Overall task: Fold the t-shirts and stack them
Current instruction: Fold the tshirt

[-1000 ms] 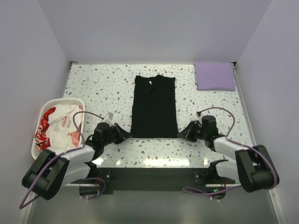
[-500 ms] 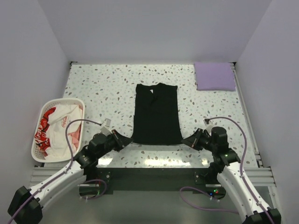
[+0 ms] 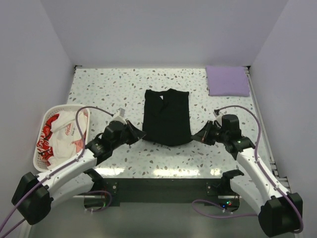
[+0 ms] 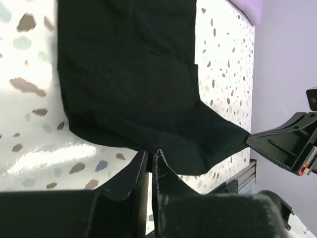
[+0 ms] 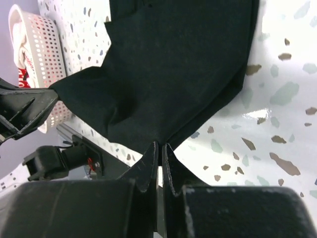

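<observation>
The black t-shirt lies lengthwise in the middle of the table, its sides folded in and its near hem lifted off the surface. My left gripper is shut on the hem's left corner. My right gripper is shut on the hem's right corner. The raised hem sags between the two grippers. A folded lavender t-shirt rests at the far right corner. The white t-shirt with red lettering is crumpled in the basket at the left.
The white slotted plastic basket stands at the table's left edge, close to my left arm. Lavender walls close in the speckled table on three sides. A black rail runs along the near edge between the arm bases.
Both grippers have lifted the black shirt's near hem and carried it away from the near edge toward the collar. The hem now hangs above the table and the shirt looks shorter.
</observation>
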Controlling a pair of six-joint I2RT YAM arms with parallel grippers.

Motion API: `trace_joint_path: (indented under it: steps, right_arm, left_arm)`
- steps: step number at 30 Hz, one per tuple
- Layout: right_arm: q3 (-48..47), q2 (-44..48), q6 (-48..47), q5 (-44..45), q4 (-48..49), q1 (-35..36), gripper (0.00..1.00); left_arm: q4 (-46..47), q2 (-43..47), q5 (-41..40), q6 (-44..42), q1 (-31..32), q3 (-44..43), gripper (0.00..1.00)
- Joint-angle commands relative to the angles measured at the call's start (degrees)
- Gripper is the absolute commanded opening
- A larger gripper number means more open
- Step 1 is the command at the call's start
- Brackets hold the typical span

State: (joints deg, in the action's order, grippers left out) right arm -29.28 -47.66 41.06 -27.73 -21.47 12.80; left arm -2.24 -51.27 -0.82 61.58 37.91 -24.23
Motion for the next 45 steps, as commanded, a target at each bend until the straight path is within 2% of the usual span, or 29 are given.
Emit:
trace_joint_path:
  steps: [1, 7, 12, 19, 27, 30, 33, 39, 42, 45]
  right_arm:
    - [-7.52, -5.57, -0.80, 0.83, 3.80, -0.05, 0.00]
    - [-18.42, -18.06, -0.45, 1.62, 8.11, -0.14, 0.00]
    - [-30.01, -33.18, -0.01, 0.49, 10.05, -1.02, 0.00]
    - [-44.18, -50.41, 2.01, -2.68, 11.89, -3.39, 0.00]
    - [-57.02, -66.57, 4.29, -4.53, 13.90, -6.29, 0.00]
    - [-60.10, -70.54, 5.96, -4.71, 15.67, -7.52, 0.00]
    - [-62.91, -75.38, 7.10, -5.06, 17.94, -8.57, 0.00]
    - [-66.87, -82.59, 9.04, -4.71, 22.69, -10.68, 0.00]
    - [-68.72, -84.96, 9.65, -4.79, 22.97, -11.48, 0.00]
    - [-69.07, -85.41, 10.27, -4.88, 24.28, -12.09, 0.00]
  left_arm:
    - [0.66, -6.45, -1.65, -3.83, -1.25, -9.84, 0.00]
    - [1.80, -17.45, 4.50, -6.20, -8.36, -18.91, 0.00]
    - [4.87, -29.49, 10.92, -7.96, -14.87, -28.49, 0.00]
    - [3.21, -47.75, 17.77, -10.69, -19.36, -47.45, 0.00]
    - [6.54, -64.11, 24.63, -11.31, -23.05, -62.68, 0.00]
    - [10.93, -69.04, 26.56, -9.99, -23.93, -67.68, 0.00]
    - [14.53, -78.34, 30.60, -8.68, -24.37, -74.09, 0.00]
    - [21.22, -89.51, 32.19, -6.22, -25.08, -84.21, 0.01]
    - [23.24, -91.81, 32.72, -4.98, -25.60, -86.33, 0.03]
    - [24.38, -91.91, 32.37, -4.63, -26.13, -86.16, 0.02]
